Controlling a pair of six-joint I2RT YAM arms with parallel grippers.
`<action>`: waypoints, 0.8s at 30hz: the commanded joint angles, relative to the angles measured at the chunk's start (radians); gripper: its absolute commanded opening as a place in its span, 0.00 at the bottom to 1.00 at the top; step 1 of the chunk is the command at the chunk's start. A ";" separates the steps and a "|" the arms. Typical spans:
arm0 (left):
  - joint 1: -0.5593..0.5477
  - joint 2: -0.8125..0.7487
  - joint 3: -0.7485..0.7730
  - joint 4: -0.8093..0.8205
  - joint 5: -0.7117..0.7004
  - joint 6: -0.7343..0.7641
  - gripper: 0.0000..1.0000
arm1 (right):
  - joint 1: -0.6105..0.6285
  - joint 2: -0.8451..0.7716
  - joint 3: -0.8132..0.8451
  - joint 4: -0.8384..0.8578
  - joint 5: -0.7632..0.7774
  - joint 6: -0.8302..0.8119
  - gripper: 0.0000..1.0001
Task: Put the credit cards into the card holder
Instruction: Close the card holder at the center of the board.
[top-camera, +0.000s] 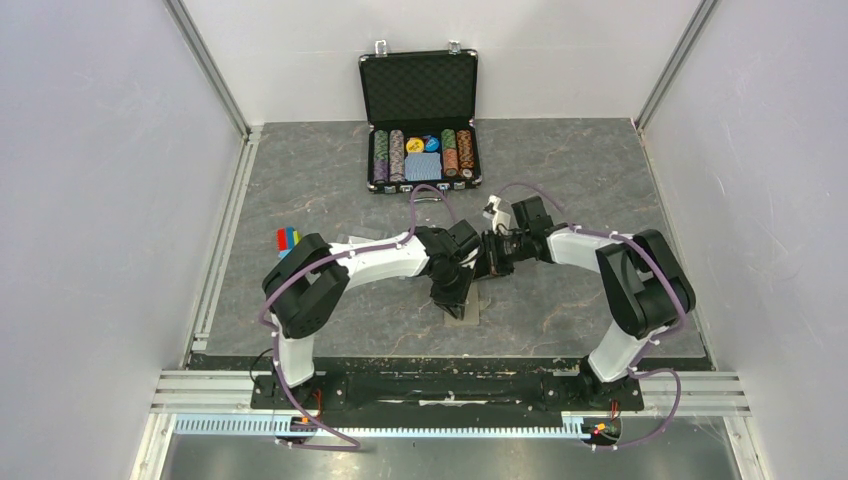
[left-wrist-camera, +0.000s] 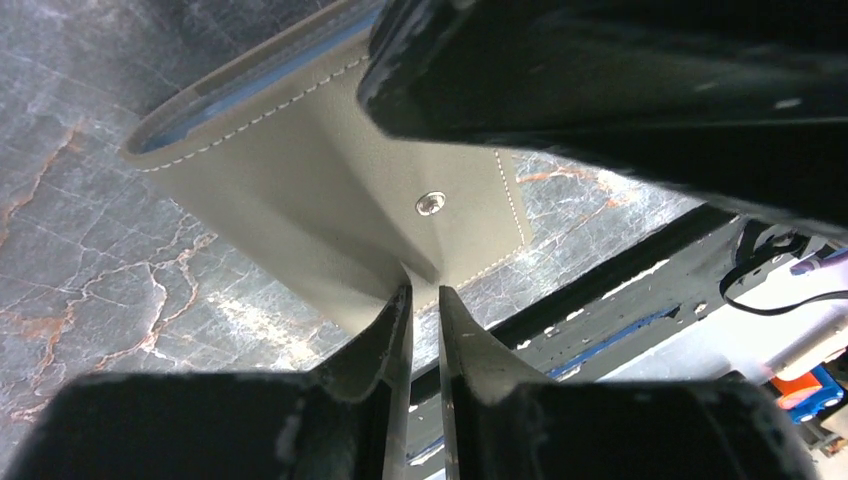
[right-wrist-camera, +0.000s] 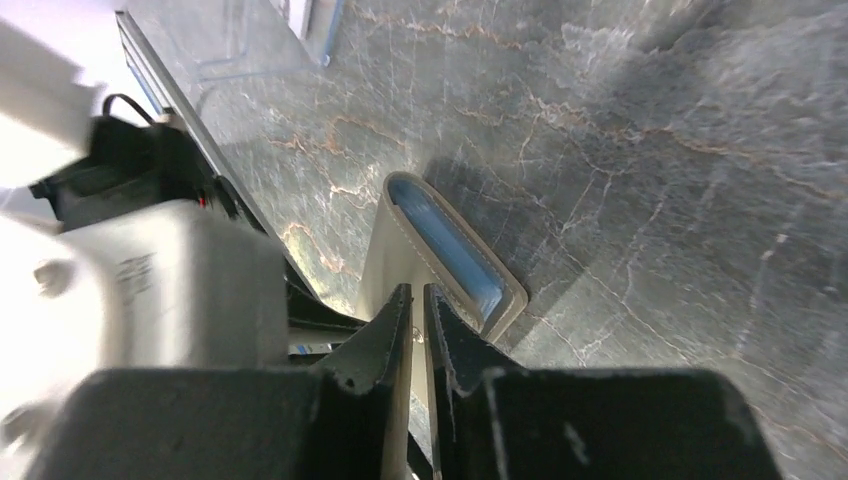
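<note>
The card holder (top-camera: 472, 298), a taupe wallet with light blue lining, sits between my two grippers at the table's middle. In the left wrist view the card holder (left-wrist-camera: 330, 190) shows its outer face and a metal snap stud. My left gripper (left-wrist-camera: 425, 290) is shut on its flap just below the stud, and it also shows in the top view (top-camera: 462, 305). In the right wrist view the card holder (right-wrist-camera: 385, 255) stands open with its blue pocket upward. My right gripper (right-wrist-camera: 418, 295) is almost shut just over it, and it also shows in the top view (top-camera: 492, 262). I cannot make out the credit cards.
An open black poker-chip case (top-camera: 418, 120) stands at the back centre. A small red, blue and yellow item (top-camera: 287, 240) lies at the left. A clear plastic sleeve (right-wrist-camera: 260, 40) lies beyond the wallet. The black rail of the table's near edge (left-wrist-camera: 620, 300) is just past the left gripper.
</note>
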 joint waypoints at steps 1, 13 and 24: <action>-0.007 0.002 -0.008 0.022 -0.025 0.043 0.22 | 0.029 0.029 0.004 0.004 -0.009 -0.020 0.09; -0.037 -0.078 -0.049 0.096 0.040 0.025 0.26 | 0.029 0.065 -0.071 -0.036 0.110 -0.070 0.06; -0.051 -0.019 -0.113 0.006 -0.120 0.012 0.10 | 0.016 0.021 -0.090 -0.091 0.186 -0.019 0.03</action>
